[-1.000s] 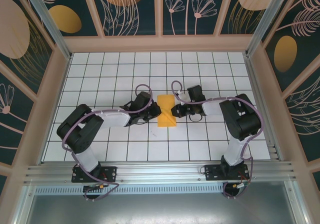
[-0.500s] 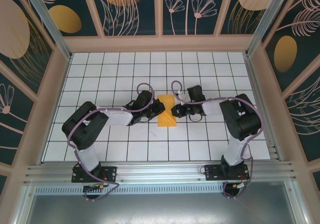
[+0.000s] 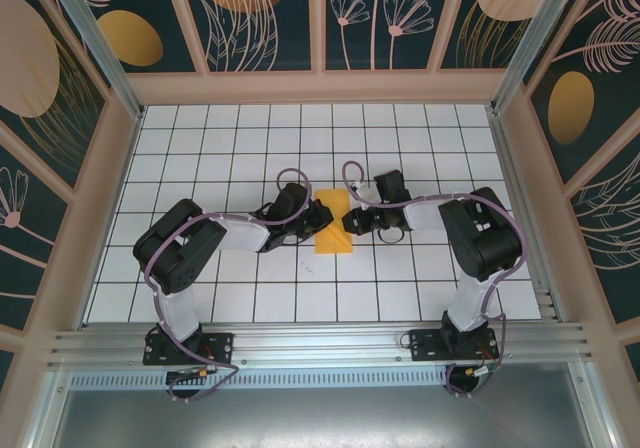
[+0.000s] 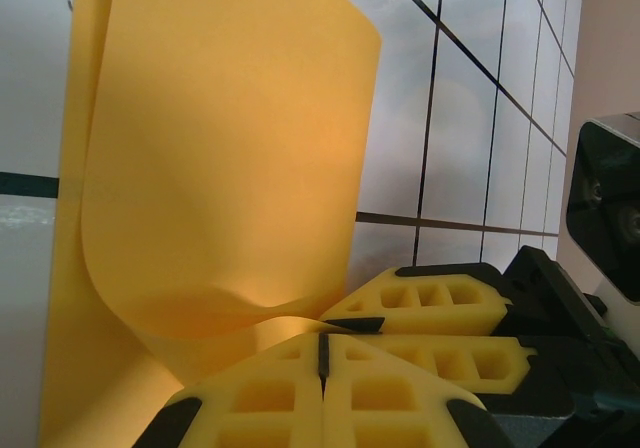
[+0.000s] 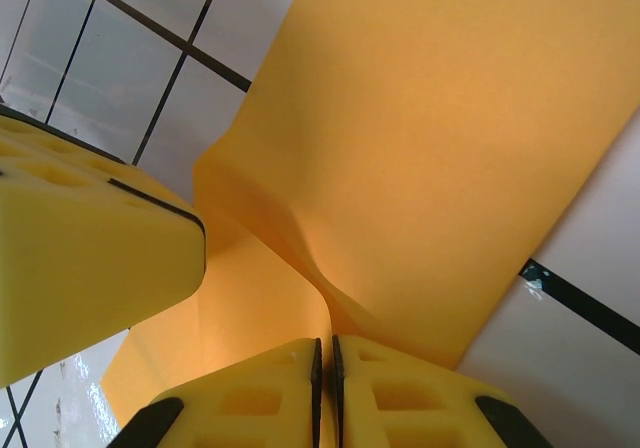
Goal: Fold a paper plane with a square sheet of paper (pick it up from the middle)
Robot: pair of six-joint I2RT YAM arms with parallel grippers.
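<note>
On the white grid table (image 3: 200,148), near its middle: the square sheet of paper (image 3: 333,223) lies between my two claws and reads from above as a narrow orange-yellow upright strip.

Sheet, from my left wrist: the paper (image 4: 230,148) is in two layers, the lower flat on the tiles, the upper rising in a smooth curl with a rounded bend at the bottom.

Sheet, from my right wrist: the paper (image 5: 450,148) forms a raised flap that funnels down into a narrow crease at my fingertips.

My left gripper (image 3: 318,215): it reaches in from the sheet's left edge. Its yellow pads are pressed flat together (image 4: 322,340), and the paper's bend touches their tips. I cannot tell whether any paper sits inside the seam.

My right gripper (image 3: 347,220): it reaches in from the sheet's right edge. Its pads are slightly open, with the paper's crease running down toward the gap between them.

Claws relative to each other: nearly tip to tip at the same spot on the sheet. A right finger (image 4: 430,296) shows just beyond my left pads, and a left finger (image 5: 90,238) just beside my right ones.
</note>
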